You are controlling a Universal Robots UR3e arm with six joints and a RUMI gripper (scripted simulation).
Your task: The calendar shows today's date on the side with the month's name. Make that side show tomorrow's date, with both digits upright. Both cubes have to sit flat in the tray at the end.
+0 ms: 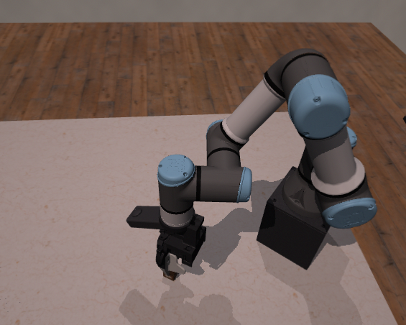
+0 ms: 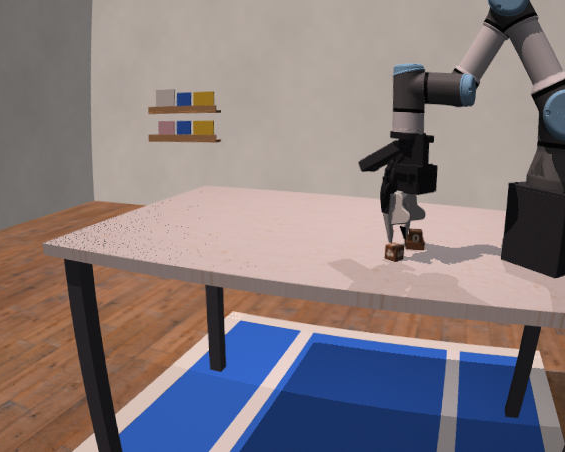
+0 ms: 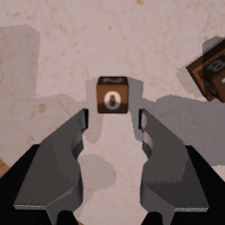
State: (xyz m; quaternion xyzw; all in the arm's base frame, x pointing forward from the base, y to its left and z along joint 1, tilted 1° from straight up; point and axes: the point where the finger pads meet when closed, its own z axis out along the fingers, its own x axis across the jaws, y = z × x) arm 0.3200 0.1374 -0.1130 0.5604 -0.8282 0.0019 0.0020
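Observation:
A brown cube (image 1: 169,275) (image 2: 394,252) (image 3: 112,96) sits on the table outside the tray. In the wrist view one face shows a white 0, upright there, and the face beyond it shows a foreshortened digit, perhaps a 2. My gripper (image 1: 173,269) (image 2: 397,240) (image 3: 113,110) is partly open and empty, pointing down just above and behind this cube. The cube is centred across the finger gap. The brown tray (image 2: 416,246) (image 3: 196,70) holds the other cube (image 2: 415,238) (image 3: 217,66); it shows a 0 in the exterior view and an 8 in the wrist view. The month's name is not readable.
The tray stands close to the right of the loose cube in the wrist view, partly cut off by the frame. The arm's black base block (image 1: 292,234) (image 2: 536,230) stands farther right on the table (image 1: 76,180) (image 2: 281,235). The arm hides the tray in the top view.

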